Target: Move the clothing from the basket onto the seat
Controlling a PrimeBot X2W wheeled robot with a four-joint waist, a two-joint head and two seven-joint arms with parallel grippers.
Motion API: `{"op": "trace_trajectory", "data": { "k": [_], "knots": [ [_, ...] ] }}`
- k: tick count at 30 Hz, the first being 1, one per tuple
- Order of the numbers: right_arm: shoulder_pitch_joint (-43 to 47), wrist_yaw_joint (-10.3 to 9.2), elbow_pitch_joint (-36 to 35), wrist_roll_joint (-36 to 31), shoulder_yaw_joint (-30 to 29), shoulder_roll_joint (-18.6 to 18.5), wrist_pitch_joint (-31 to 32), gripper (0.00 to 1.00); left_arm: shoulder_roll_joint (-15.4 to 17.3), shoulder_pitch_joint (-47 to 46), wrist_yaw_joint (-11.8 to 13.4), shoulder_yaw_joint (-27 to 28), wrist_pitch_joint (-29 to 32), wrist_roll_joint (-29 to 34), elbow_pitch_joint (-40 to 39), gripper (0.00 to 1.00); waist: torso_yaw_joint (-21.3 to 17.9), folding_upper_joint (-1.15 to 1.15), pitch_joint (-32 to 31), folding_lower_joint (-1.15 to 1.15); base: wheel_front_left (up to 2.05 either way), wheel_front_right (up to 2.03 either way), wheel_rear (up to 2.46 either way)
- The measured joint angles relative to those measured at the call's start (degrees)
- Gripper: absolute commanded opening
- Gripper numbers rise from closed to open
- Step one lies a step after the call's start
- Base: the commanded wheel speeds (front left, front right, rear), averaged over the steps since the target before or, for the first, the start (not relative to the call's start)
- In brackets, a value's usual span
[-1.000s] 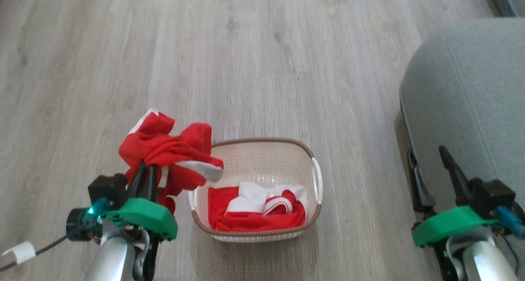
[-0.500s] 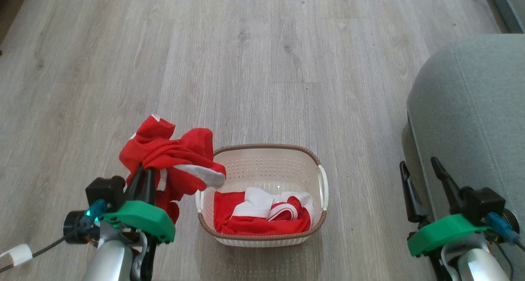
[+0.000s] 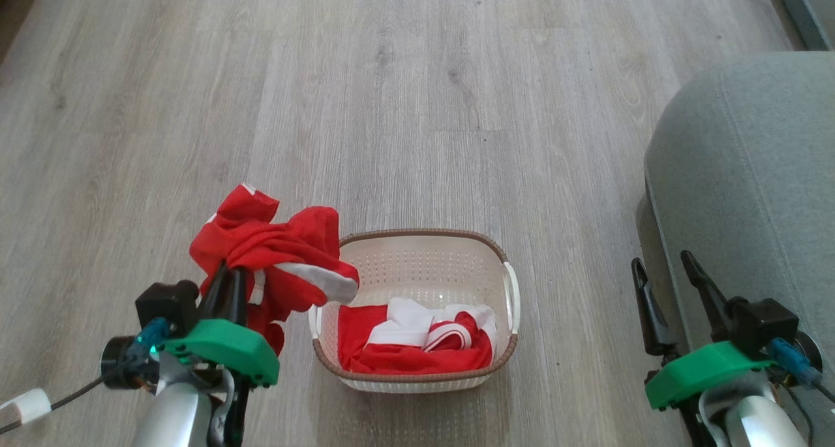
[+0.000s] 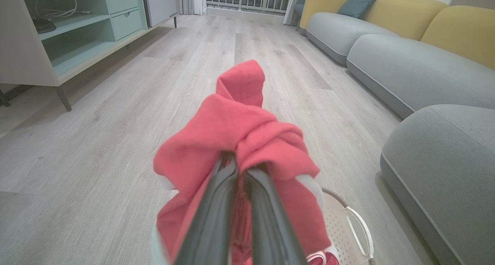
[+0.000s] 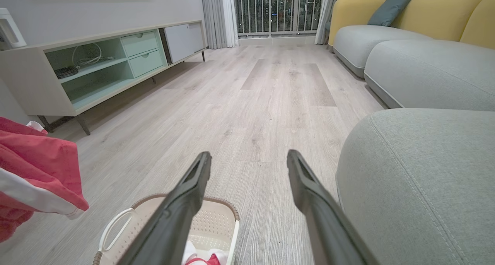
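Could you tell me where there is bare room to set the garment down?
The seat is bare wherever it shows, beside the open right gripper. The floor between basket and seat is free too. Crowded: the basket's near half, full of clothing, and its left rim, overhung by the garment in the left gripper.

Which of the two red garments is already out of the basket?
The red garment clamped in the left claw, hanging beside the basket; the other garment lies inside it.
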Motion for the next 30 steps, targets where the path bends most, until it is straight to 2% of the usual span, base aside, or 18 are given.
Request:
{"op": "trace_trajectory", "data": {
  "k": [8, 11, 16, 22, 30],
  "knots": [
    [0.0, 0.0, 0.0, 0.0, 0.3, 0.0, 0.0, 1.0, 0.2, 0.0, 0.1, -0.3, 0.0, -0.3, 0.0, 0.0, -0.3, 0.0, -0.3, 0.0, 0.0, 0.0, 0.0],
    [-0.1, 0.0, -0.1, 0.0, 2.1, -0.2, 0.0, 1.0, 0.4, 0.0, 0.1, -0.6, 0.0, -0.3, -0.2, 0.0, -0.3, 0.0, -0.4, 0.0, 0.0, 0.0, 0.0],
    [-2.9, 0.0, -0.1, 1.6, 14.0, -2.2, 0.0, 1.0, 0.5, 0.0, -1.1, -2.7, 0.6, -0.3, -1.4, 0.0, -0.8, 0.0, -0.5, 0.0, 0.0, 0.0, 0.0],
    [-12.7, 0.0, 0.6, 5.1, 30.0, -5.7, 0.0, 1.0, 0.1, -0.6, -3.6, -7.6, 2.9, 0.1, -4.1, 0.0, -0.7, 0.0, -0.7, 0.0, 0.0, 0.0, 0.0],
    [-22.9, 0.01, 3.2, 10.7, 45.5, -8.5, 0.0, 1.0, -1.5, -3.8, -7.0, -16.2, 5.6, 0.9, -7.7, 0.0, 0.8, 0.0, -1.1, 0.01, 0.0, 0.0, 0.0]
  ]
}}
